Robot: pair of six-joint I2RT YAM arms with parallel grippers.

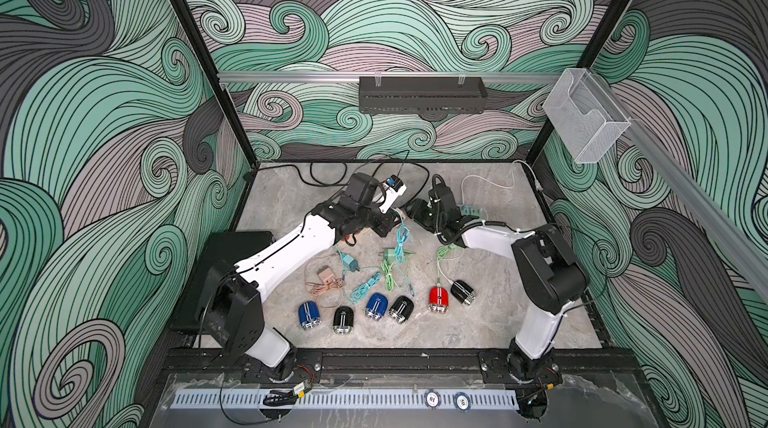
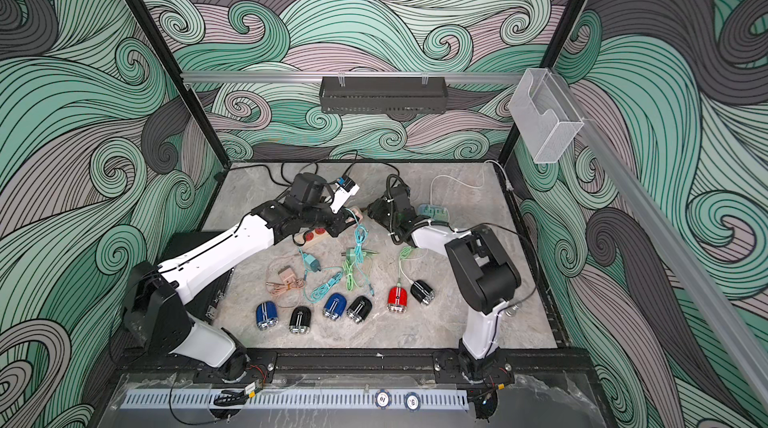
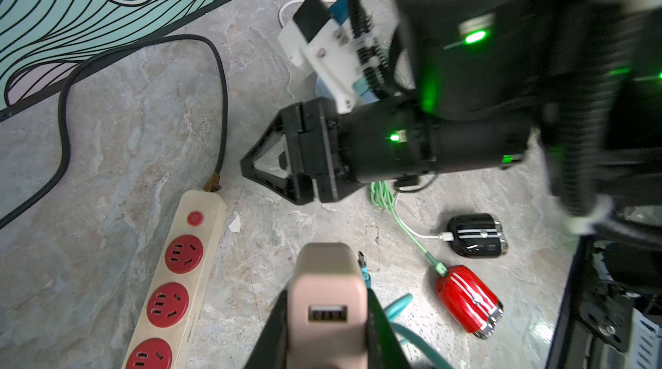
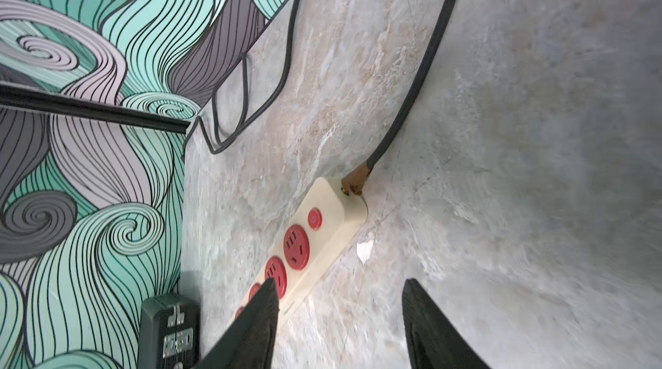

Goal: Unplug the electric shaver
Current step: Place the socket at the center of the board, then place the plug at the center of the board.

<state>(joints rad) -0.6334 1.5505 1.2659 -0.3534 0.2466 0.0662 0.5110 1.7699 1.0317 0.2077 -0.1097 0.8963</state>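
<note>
Shaver adapter (image 3: 324, 270) in left gripper (image 3: 326, 308)

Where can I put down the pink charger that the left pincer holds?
Bare table lies between the red shaver and the right arm's base; also at the far left, between the black cord and the power strip. The middle is crowded with cables and plugs.

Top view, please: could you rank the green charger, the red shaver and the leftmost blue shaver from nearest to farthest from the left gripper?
From the left gripper, shut on the pink charger:
1. Green charger, close by, mid-table.
2. Red shaver, front right.
3. Leftmost blue shaver, front left.
</note>
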